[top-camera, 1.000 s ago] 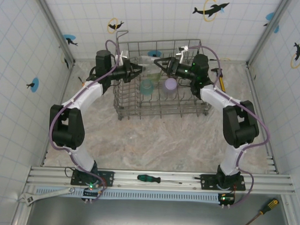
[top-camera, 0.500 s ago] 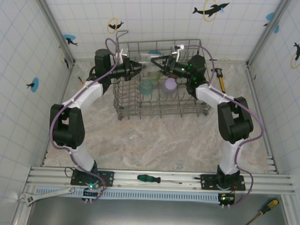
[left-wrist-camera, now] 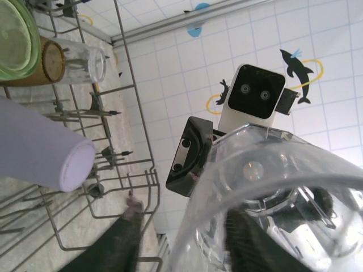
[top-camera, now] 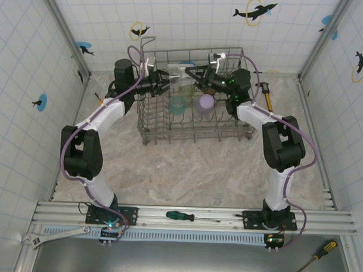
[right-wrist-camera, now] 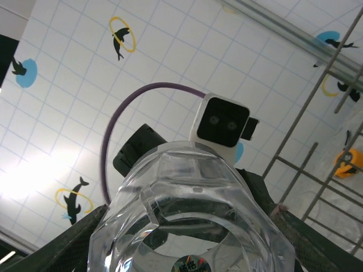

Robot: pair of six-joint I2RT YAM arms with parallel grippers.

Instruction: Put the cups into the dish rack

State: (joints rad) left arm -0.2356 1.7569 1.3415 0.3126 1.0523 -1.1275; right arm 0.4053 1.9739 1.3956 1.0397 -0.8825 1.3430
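Plainly this is a hand-over in mid-air: a clear cup (top-camera: 182,80) hangs between the two arms above the far end of the dish rack (top-camera: 147,132), with the left jaws at its left and the right jaws at its right, nose to nose. In the left wrist view the left jaws stand partly open around the cup's rim end, and one dark finger (left-wrist-camera: 127,241) shows a gap to the cup's wall, so I judge they carry little or nothing. In the right wrist view the fingers (right-wrist-camera: 76,241) of the right jaws lie along both sides of the cup near its base, but whether they press on it I cannot tell. To do the step well, the right side should be firmly closed on the cup before the left draws off. The left should then back straight out along its own line without dragging the rim. The cup looks smooth and slippery, so a grip low on the thick base seems safer than one on the thin wall. Room is tight: the rack's tall back wires and left wall rise just beside both wrists, and upright tines stand below. A teal cup (top-camera: 177,104) and a lilac cup (top-camera: 206,101) stand in the middle rows near the right arm, so the clear one wants an empty row, and the nearer rows look free. The bare worktop (top-camera: 186,172) in front of the rack gives the left arm open room to retire.
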